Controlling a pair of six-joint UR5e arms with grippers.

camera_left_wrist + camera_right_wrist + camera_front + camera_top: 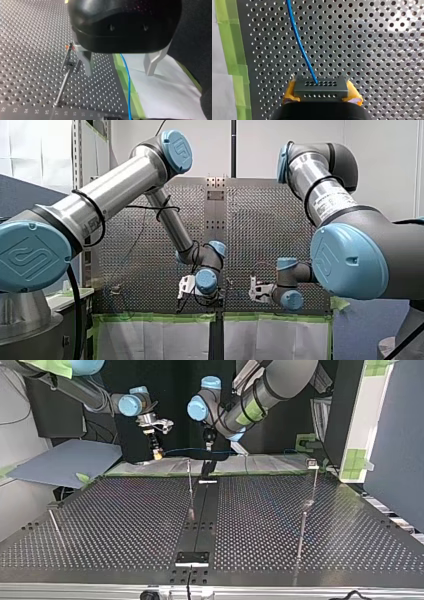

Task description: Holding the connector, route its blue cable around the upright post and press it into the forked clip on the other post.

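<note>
While right claw (321, 96) clamps connector (321, 86) trailing blue cable (298, 40), left claw (119, 72) gapes wide, gripping nothing.

Two arms of brushed silver tubing, each joint capped in pale blue with an embossed logo. My left arm (120, 187) has black cable (92, 207) looped round its tube; my right arm (325, 195) carries a white printed label (334, 206). My left gripper (119, 73) is glossy black with pale grey fingers (86, 62); my right gripper (322, 95) shows yellow pads (288, 93).
</note>
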